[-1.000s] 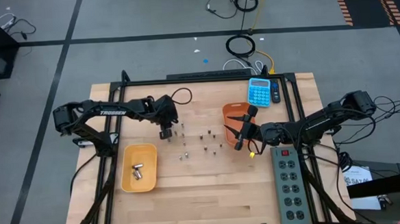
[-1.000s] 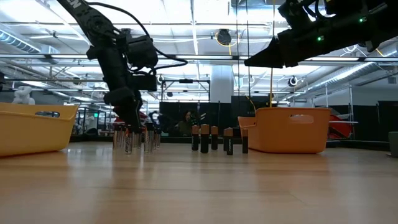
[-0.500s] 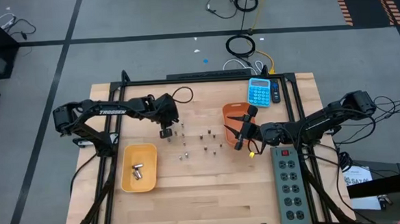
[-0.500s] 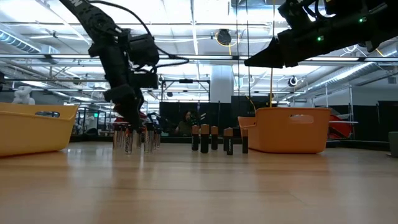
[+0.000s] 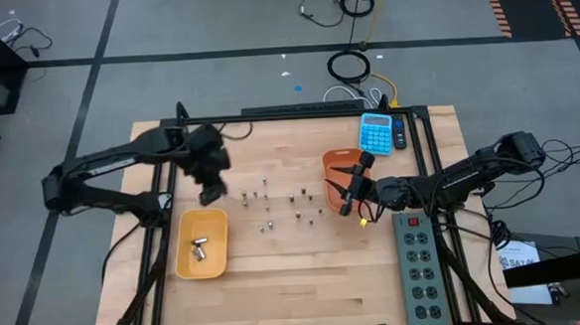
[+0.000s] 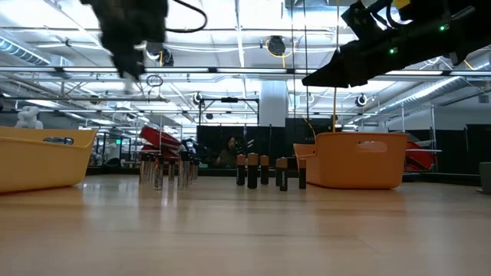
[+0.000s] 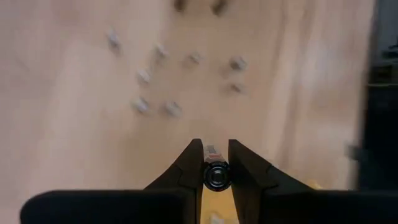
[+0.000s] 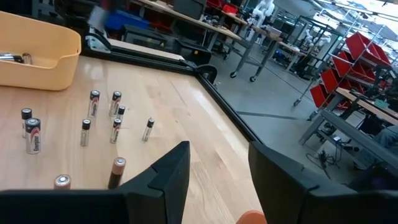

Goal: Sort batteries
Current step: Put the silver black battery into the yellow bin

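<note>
left end effector lifts one battery clear of the cluster

the left end effector point(image 7: 216, 167) is clenched on a single battery point(image 7: 217, 176), gripped across its body so one end faces the wrist camera; held that way it can be carried upright and let drop without tipping; in the high view the left end effector point(image 5: 210, 194) sits raised above the bench point(image 5: 306, 281), with the yellow bin point(image 5: 201, 243) just below and beside it and the standing batteries point(image 5: 273, 209) off to its side; my judgement is that the yellow bin, which already has a couple of batteries lying in it, is the likely drop point, being the nearer container.

the remaining batteries stand upright in two loose groups, silvery ones point(image 6: 165, 169) nearer the left end effector, dark ones point(image 6: 265, 170) nearer the orange bin point(image 6: 360, 159); standing apart like this leaves room for fingers to come down around each.

the right end effector point(image 8: 217, 165) waits with its fingers parted and nothing between them, hovering over the orange bin, above the bench.
</note>
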`<control>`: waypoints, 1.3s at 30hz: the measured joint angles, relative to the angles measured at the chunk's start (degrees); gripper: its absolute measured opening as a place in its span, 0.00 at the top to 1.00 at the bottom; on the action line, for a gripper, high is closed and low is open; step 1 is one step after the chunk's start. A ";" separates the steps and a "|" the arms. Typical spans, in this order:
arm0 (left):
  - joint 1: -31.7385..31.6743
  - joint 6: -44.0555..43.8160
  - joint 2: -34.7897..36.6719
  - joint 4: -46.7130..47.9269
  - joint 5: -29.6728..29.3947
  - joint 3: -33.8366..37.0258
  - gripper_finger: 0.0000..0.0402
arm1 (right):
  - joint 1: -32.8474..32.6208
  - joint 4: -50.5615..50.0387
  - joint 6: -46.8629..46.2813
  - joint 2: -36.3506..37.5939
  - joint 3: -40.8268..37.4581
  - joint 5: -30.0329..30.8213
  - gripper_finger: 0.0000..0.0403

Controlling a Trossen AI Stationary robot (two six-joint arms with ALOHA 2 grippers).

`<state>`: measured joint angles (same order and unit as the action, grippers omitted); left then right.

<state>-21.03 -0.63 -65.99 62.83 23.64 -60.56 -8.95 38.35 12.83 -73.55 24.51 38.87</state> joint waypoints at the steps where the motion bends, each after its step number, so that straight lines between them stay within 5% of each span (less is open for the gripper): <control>1: 1.01 -2.19 1.13 2.17 -0.13 0.66 0.86 | 0.00 0.01 -0.13 -0.01 0.00 0.00 0.62; 5: 5.70 -10.66 3.85 8.39 -4.05 5.27 0.86 | 0.00 0.02 -0.29 0.00 0.00 0.00 0.62; 14: 11.36 -21.36 3.16 6.64 -5.30 16.52 0.86 | -0.02 0.46 -0.58 0.01 0.00 -0.02 0.62; 18: 11.42 -23.31 1.84 6.60 -8.71 18.41 0.76 | -0.02 0.45 -0.61 0.01 0.00 -0.02 0.62; 24: 11.42 -24.32 1.16 6.78 -8.37 17.85 0.60 | -0.02 0.44 -0.64 0.01 0.00 -0.06 0.62; 33: 11.42 -18.71 1.20 0.74 -5.18 8.86 0.58 | -0.02 0.39 -0.63 0.01 0.00 -0.11 0.62; 39: 11.42 -12.55 0.98 -10.03 -16.35 7.41 0.58 | -0.02 0.37 -0.64 0.01 0.00 -0.13 0.62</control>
<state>-9.61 -13.18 -65.01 52.79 7.28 -53.15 -8.97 38.72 12.19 -73.54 24.51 38.74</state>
